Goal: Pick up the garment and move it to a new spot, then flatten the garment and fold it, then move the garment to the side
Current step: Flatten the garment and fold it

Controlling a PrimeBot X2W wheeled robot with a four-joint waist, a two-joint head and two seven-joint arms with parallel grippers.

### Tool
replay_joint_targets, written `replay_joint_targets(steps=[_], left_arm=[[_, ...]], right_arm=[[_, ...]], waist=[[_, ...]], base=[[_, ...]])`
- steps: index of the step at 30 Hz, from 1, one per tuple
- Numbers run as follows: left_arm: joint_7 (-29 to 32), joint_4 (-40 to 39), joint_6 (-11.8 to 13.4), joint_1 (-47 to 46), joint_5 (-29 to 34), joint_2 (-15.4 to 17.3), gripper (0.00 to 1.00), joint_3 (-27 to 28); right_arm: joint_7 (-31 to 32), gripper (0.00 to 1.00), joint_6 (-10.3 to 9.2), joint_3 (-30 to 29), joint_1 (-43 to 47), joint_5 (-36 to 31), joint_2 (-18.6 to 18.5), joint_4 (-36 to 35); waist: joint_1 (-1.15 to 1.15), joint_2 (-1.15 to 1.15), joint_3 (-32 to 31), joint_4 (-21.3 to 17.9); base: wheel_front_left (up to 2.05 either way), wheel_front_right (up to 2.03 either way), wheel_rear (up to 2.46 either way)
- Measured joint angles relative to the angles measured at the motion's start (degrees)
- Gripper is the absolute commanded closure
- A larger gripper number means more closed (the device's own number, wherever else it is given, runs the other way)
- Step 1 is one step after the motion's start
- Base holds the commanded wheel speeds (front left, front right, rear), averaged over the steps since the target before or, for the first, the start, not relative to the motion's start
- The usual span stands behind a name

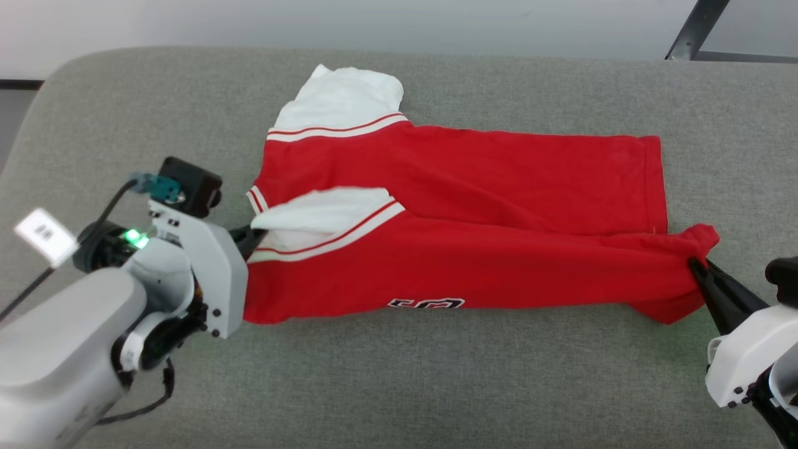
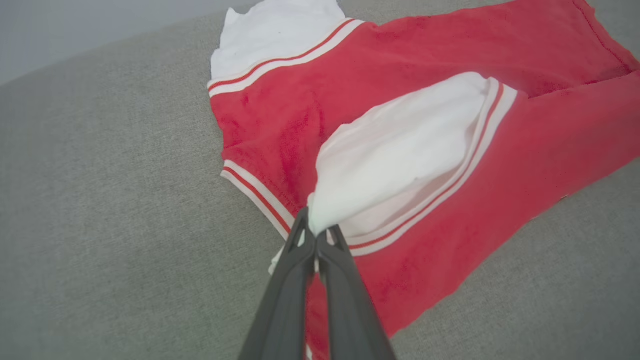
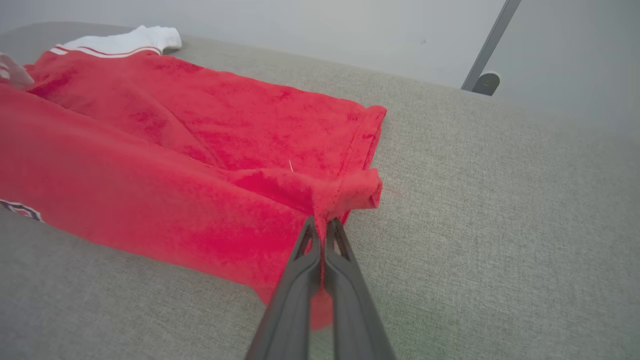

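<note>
Two pinches on garment point(image 1: 486, 187), half-folded across grey cushion point(image 1: 436, 386): left gripper point(image 2: 316, 231) clamps white sleeve tip point(image 2: 327, 207), right gripper point(image 3: 322, 222) clamps red hem corner point(image 3: 350, 192). Cloth looks light, limp, likely sags between holds; corners, hems safest grips.

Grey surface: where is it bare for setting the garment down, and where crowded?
Bare grey surface lies in front of the garment and in a band behind it. Crowded at both ends: the left gripper pinches the white sleeve, the right gripper the red hem corner.
</note>
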Motion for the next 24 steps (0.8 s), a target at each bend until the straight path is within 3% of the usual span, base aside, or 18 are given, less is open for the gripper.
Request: replay_joint_targets(steps=[4, 9, 13, 15, 16, 17, 18, 19, 20, 21, 22, 23, 24], left_arm=[[2.72, 5.93, -3.42, -1.66, -1.26, -3.01, 1.00, -1.09], [6.02, 12.02, -5.69, -3.11, -3.43, -6.08, 0.99, -1.79], [8.69, 15.47, -6.80, -3.68, -5.14, -7.66, 0.80, -2.04], [10.35, 16.93, -7.31, -4.21, -6.02, -8.51, 0.77, -2.19], [10.95, 17.55, -7.38, -4.46, -6.23, -8.89, 0.69, -2.35], [11.34, 18.11, -7.62, -4.59, -6.32, -9.20, 0.54, -2.43], [11.58, 18.58, -7.78, -4.64, -6.38, -9.40, 0.05, -2.52], [11.76, 19.14, -7.84, -4.78, -6.50, -9.65, 0.00, -2.50], [11.92, 19.72, -8.08, -5.10, -6.76, -9.96, 0.00, -2.52], [12.26, 20.07, -8.31, -5.53, -6.80, -10.26, 0.00, -2.54], [12.36, 20.37, -8.34, -5.88, -6.80, -10.48, 0.00, -2.53], [12.73, 20.57, -8.36, -6.08, -6.80, -10.55, 0.00, -2.58], [12.84, 20.83, -8.36, -6.29, -6.77, -10.56, 0.00, -2.68]], right_arm=[[2.75, 1.00, 0.00, -0.16, -0.38, 0.05, 0.30, 0.45], [6.20, 1.00, 0.00, 0.00, -0.91, 0.09, 0.74, 0.59], [8.24, 1.00, 0.00, 0.09, -1.38, 0.53, 1.00, 0.58], [9.29, 1.00, 0.00, 0.03, -1.60, 0.53, 1.13, 0.58], [9.84, 1.00, 0.00, 0.02, -1.71, 0.53, 1.21, 0.57], [10.46, 1.00, 0.00, 0.03, -1.80, 0.55, 1.23, 0.59], [11.22, 1.00, 0.00, 0.11, -1.89, 0.62, 1.24, 0.65], [11.76, 1.00, 0.00, 0.20, -2.13, 0.63, 1.30, 0.70], [12.15, 0.85, 0.00, 0.18, -2.64, 0.64, 1.41, 0.67], [12.76, 0.58, 0.00, 0.22, -3.05, 0.64, 1.42, 0.64], [13.33, 0.24, 0.00, 0.33, -3.19, 0.64, 1.36, 0.60], [13.88, 0.00, 0.00, 0.37, -3.23, 0.69, 1.37, 0.58], [14.47, 0.00, 0.00, 0.43, -3.34, 0.68, 1.30, 0.49]], waist=[[0.00, 0.00, 0.47, -0.07], [0.00, 0.00, 1.01, -0.11], [0.00, 0.00, 1.17, -0.13], [0.00, 0.00, 1.13, -0.08], [0.00, 0.00, 1.10, -0.04], [0.00, 0.00, 1.08, 0.00], [0.00, 0.00, 1.06, 0.03], [0.00, 0.00, 1.01, 0.06], [0.00, 0.00, 0.95, 0.10], [0.00, 0.00, 0.86, 0.12], [0.00, 0.00, 0.74, 0.15], [0.00, 0.00, 0.60, 0.18], [0.00, 0.00, 0.45, 0.20]], base=[[0.00, 0.00, 0.00], [0.00, 0.00, 0.00], [0.00, 0.00, 0.00], [0.00, 0.00, 0.00], [0.00, 0.00, 0.00], [0.00, 0.00, 0.00], [0.00, 0.00, 0.00], [0.00, 0.00, 0.00], [0.00, 0.00, 0.00], [0.00, 0.00, 0.00], [0.00, 0.00, 0.00], [0.00, 0.00, 0.00], [0.00, 0.00, 0.00]])
